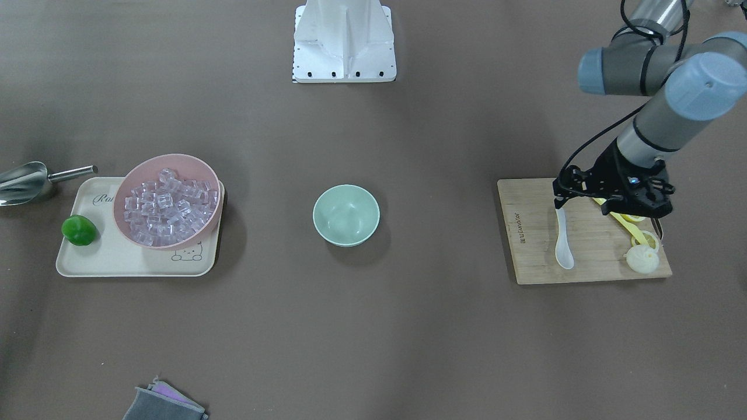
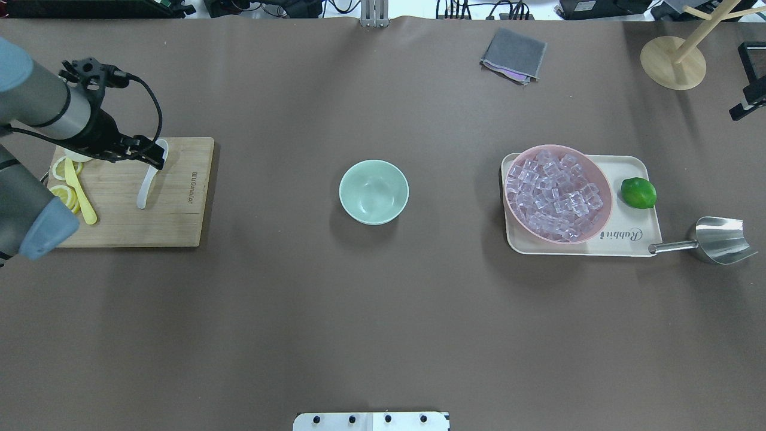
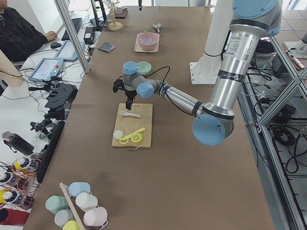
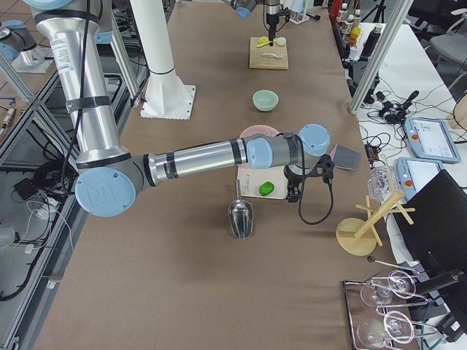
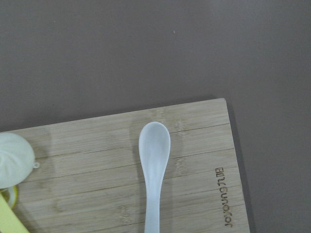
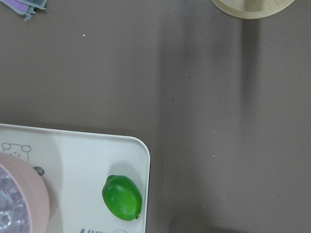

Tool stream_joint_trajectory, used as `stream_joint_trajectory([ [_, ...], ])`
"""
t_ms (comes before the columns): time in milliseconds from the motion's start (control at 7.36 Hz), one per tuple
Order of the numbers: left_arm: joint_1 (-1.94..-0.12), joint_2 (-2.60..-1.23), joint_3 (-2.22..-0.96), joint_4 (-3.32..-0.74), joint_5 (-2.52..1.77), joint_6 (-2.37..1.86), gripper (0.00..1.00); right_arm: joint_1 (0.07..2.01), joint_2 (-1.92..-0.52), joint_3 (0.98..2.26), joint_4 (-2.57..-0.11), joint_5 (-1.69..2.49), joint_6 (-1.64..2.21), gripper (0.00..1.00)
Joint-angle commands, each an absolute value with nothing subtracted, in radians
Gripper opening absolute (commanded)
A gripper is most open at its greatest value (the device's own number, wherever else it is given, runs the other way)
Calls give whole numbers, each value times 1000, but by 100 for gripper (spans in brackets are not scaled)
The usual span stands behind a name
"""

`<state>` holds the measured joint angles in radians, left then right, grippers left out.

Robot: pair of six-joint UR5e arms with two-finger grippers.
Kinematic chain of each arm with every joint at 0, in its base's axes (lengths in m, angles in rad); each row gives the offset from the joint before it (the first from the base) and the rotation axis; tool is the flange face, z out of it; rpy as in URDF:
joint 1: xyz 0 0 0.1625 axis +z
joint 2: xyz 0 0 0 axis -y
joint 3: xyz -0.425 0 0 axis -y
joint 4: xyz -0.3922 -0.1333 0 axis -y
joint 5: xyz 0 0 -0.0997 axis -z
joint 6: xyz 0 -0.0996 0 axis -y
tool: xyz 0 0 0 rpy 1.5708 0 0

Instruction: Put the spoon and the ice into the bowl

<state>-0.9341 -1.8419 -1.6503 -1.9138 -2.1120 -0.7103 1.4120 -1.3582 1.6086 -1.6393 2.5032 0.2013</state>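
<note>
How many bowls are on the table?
2. A small, empty mint-green bowl sits at the table's centre; a larger pink bowl filled with clear ice cubes stands on the cream tray. None seems hidden.

A brown-covered table [image 2: 383, 311] fills the overhead view. At the left side view's left edge stands seemingly a white desk [image 3: 21, 110], behind an aluminium post [image 3: 72, 33].

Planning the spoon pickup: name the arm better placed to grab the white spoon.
Left. The left gripper hangs over the cutting board at the spoon's handle; the right arm is far across the table, by the lime.
</note>
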Motion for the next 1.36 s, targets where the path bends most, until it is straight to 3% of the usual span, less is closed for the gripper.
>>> stream_joint_trajectory([
  [0,-902,-1838,-1543,-2072,-2076,-716,97,1385,-1347,1641,-1635,2499,285,100],
  [679,-890,-1821,-1539,-2072,-2075,-709,68,1353,-1325,1654,-1635,2488,318,100],
  [951,-890,-1821,-1539,-2072,-2074,-709,45,1353,-1325,1652,-1635,2488,318,100],
  [1222,-888,-1821,-1536,-2071,-2074,-709,36,1353,-1325,1652,-1635,2488,318,100],
])
